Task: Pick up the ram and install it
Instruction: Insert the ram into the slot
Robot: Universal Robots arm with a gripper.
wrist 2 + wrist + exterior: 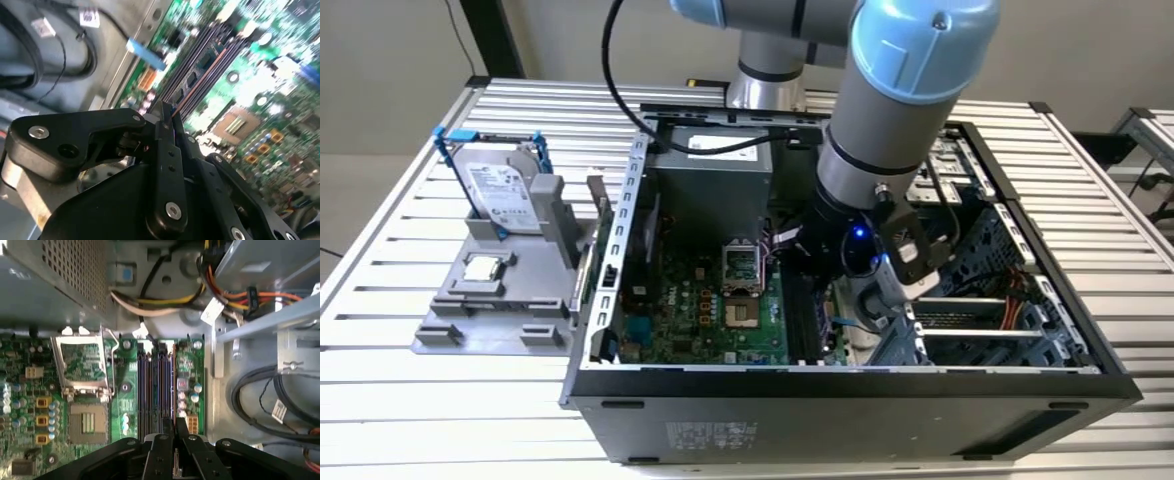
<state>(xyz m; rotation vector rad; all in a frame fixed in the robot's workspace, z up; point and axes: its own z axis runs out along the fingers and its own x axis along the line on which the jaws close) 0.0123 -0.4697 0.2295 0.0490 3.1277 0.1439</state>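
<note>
Because the gripper (167, 112) is working deep inside the computer case (854, 400), just right of centre in the exterior view, the main risk we see is misalignment. If the ram (200, 70) comes down skewed to the memory slots (150, 385), or with its notch off the slot's key, pressing could bend the stick or strain the motherboard (30, 390). A tilt along its length could also leave one end seated and the other proud, with the end latches not closing. The open processor socket (85, 365) lies close beside the slots, and a sideways slip there would be costly. The bundle of cables (165, 300) near the slots' far end could snag as well.

The fingers are drawn narrow, pinching the ram by its upper edge. In the second wrist view the ram runs away from the fingertips as a long, thin dark board seen nearly edge-on. It has black chips along its face and a coppery line along one edge. It lies in line with the slots and right over them. Whether it already sits in a slot we cannot quite tell, since that view is blurred there.
</note>
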